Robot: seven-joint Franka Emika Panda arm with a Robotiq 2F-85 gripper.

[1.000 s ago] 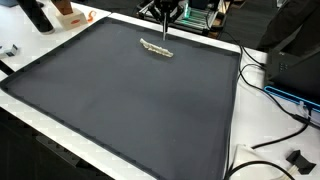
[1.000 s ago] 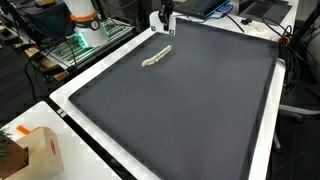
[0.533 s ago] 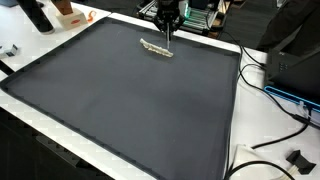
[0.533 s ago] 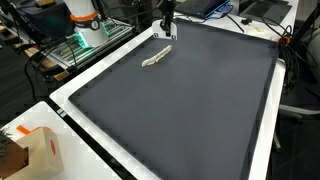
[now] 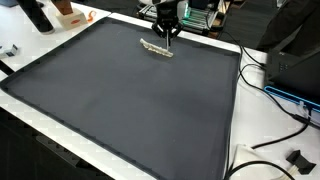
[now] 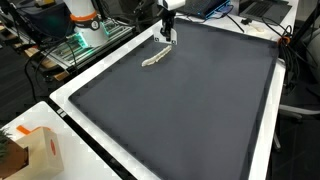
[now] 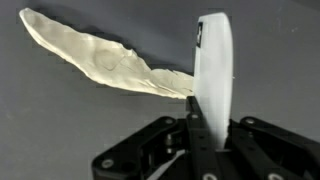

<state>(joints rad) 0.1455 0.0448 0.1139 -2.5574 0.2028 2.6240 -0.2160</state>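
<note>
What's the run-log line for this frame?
gripper: at one end of pale strip | state: closed on white tool | contact: unclear | surface: dark mat

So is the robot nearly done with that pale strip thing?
Only just started. Done: the jaws hold a white tool. In hand: its tip is at one end of the pale crumpled strip. Left: the strip lies flat on the dark mat, so probably everything else.

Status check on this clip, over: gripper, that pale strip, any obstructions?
Gripper low at end of pale strip, closed. Strip flat on dark mat, tip reaches a white tool in wrist view. That tool is between the jaws.
</note>
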